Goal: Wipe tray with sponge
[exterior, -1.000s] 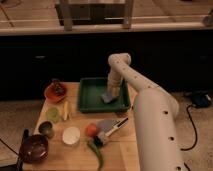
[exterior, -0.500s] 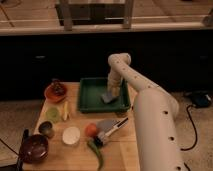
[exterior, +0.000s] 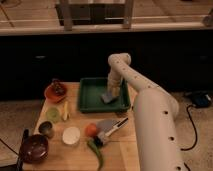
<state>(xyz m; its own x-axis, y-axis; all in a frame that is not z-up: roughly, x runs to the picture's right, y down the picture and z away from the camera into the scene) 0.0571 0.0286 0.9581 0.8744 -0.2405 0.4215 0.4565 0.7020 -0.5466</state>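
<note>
The dark green tray [exterior: 90, 95] sits at the back of the wooden table, right of centre. A small grey-blue sponge [exterior: 108, 97] lies inside it near the middle of the floor. My gripper [exterior: 111, 91] reaches down into the tray from the white arm [exterior: 145, 100] and stands right at the sponge, touching or just above it. The arm's wrist hides the contact.
An orange-red plate [exterior: 54, 92] with a dark item stands left of the tray. In front lie a grey blade with a white handle [exterior: 111, 127], an orange ball [exterior: 90, 130], a green pepper [exterior: 96, 152], a white disc [exterior: 71, 135], a dark bowl [exterior: 34, 148], a can [exterior: 46, 129].
</note>
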